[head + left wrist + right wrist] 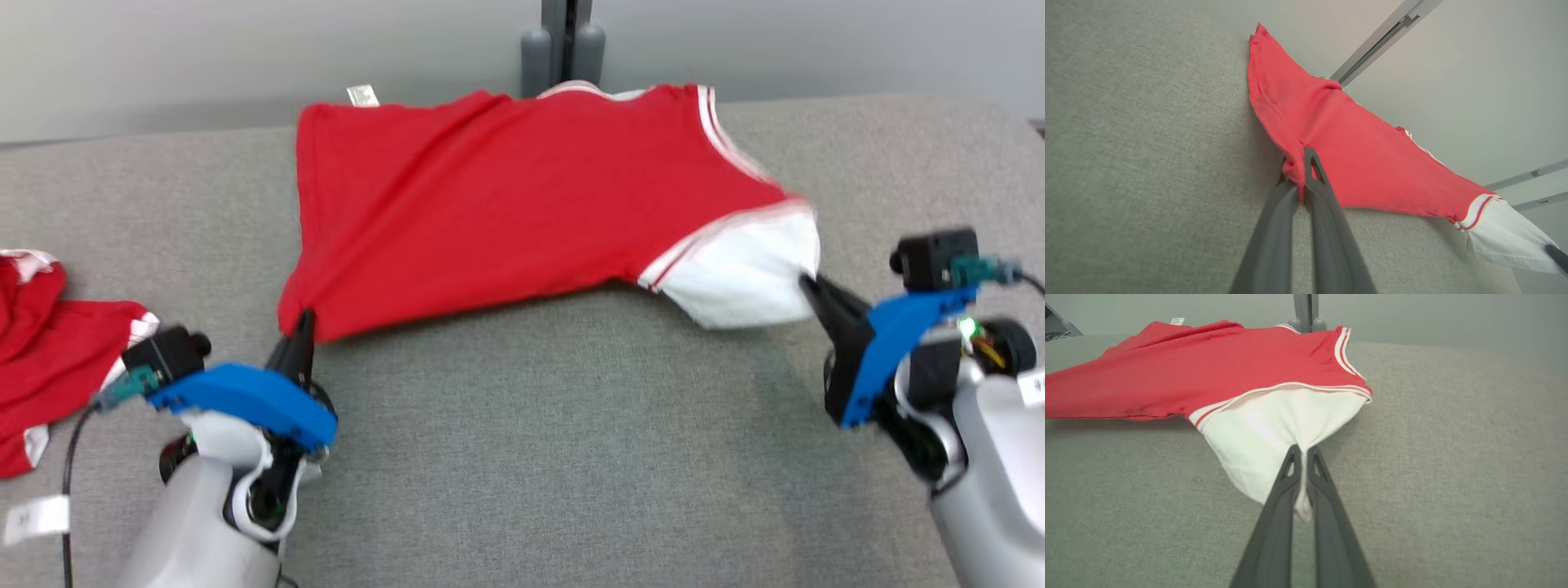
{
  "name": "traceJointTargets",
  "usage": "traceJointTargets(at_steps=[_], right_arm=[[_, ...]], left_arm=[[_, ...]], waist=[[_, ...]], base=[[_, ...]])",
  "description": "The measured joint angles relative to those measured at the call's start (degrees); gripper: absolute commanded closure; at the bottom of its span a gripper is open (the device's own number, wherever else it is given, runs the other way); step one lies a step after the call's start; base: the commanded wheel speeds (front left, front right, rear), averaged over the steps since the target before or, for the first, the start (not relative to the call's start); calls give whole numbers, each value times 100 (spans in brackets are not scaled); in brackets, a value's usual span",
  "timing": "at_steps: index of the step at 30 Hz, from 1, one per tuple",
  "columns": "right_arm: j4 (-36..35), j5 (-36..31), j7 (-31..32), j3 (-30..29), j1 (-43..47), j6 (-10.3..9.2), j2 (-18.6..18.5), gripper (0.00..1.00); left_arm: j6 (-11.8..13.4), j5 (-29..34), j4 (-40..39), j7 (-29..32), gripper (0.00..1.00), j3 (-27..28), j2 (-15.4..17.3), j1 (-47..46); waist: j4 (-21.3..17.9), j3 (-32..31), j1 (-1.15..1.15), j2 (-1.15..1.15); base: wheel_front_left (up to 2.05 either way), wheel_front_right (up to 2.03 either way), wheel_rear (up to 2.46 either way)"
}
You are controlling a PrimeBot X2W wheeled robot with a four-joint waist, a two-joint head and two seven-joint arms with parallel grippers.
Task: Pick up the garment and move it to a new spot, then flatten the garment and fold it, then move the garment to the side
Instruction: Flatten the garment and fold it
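Observation:
A red garment [522, 196] with a white sleeve [747, 273] and white striped trim is stretched across the grey table, lifted along its near edge. My left gripper [304, 320] is shut on the garment's red lower-left corner; the left wrist view shows the cloth [1355, 147] bunched between the fingers [1327, 212]. My right gripper [810, 286] is shut on the white sleeve's edge, and white fabric [1274, 428] is pinched between its fingers [1278, 506] in the right wrist view. A white label [362, 95] sticks up at the garment's far left corner.
A second red garment with white trim [49, 343] lies crumpled at the table's left edge, close to my left arm. A grey post [565, 45] stands behind the table's far edge. Bare grey tabletop [571, 457] stretches between my arms.

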Motion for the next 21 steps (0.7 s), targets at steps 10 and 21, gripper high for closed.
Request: traceJointTargets(at_steps=[10,21], right_arm=[[-2083,-801,1477,-1224,2393,1,805,100],[-3791,-1029,3101,-1449,3886,1,1196,100]], left_arm=[[356,438,-641,-248,100,-302,204,1185],[1145,840,-1379,-74,100,-474,573,2088]], waist=[[122,-431,1,0],[41,-565,2,1]], base=[[0,0,0],[0,0,0]])
